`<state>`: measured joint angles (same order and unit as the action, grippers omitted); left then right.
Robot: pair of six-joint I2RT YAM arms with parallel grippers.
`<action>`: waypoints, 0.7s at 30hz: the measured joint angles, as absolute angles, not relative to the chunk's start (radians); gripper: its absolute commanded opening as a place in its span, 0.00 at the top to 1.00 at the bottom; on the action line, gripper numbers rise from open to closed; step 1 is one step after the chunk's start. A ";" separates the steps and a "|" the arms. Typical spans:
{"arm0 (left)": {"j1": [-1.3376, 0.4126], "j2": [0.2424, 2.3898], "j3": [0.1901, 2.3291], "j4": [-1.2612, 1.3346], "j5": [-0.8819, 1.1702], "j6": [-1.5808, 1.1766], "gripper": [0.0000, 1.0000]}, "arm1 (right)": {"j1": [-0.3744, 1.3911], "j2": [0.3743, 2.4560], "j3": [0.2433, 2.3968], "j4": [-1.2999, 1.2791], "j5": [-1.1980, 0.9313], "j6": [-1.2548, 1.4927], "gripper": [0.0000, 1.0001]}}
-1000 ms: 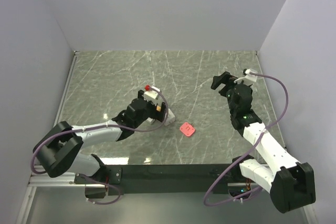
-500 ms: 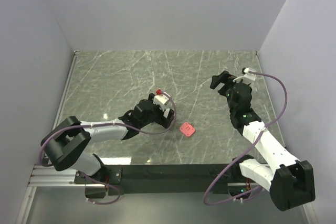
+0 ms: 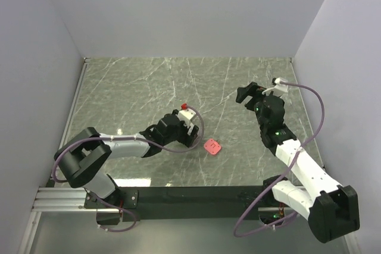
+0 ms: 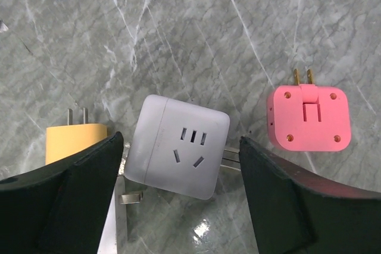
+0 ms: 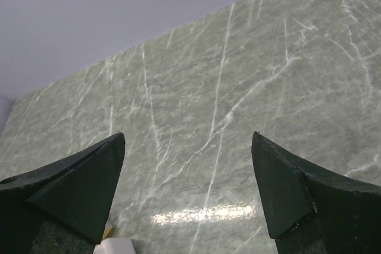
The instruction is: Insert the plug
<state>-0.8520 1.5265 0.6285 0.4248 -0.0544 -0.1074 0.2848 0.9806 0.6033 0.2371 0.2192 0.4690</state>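
Pink plug (image 4: 308, 117) just right of left claw (image 4: 180, 142), prongs up-frame.
Claw apart astride white cube (image 4: 177, 162); right claw (image 5: 188, 144) apart, farther off.

Lab test booth: blank walls (image 3: 178, 10), marble tabletop (image 3: 149, 81).

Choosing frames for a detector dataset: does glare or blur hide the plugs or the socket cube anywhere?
Left wrist: socket cube, pink plug and orange plug sharp, evenly lit; slight glint on the table below the cube. Right wrist: glare streak near the bottom edge. Top external: pink plug small but clear.
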 measured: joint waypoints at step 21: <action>-0.863 1.715 0.846 0.300 -0.337 -0.282 0.78 | 0.508 0.986 0.608 0.004 0.311 0.600 0.15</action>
<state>-0.8635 1.7149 0.8459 0.2996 -0.3370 -0.2817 0.5079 0.9863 0.6083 0.0044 0.3107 0.5999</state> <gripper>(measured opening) 0.685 0.859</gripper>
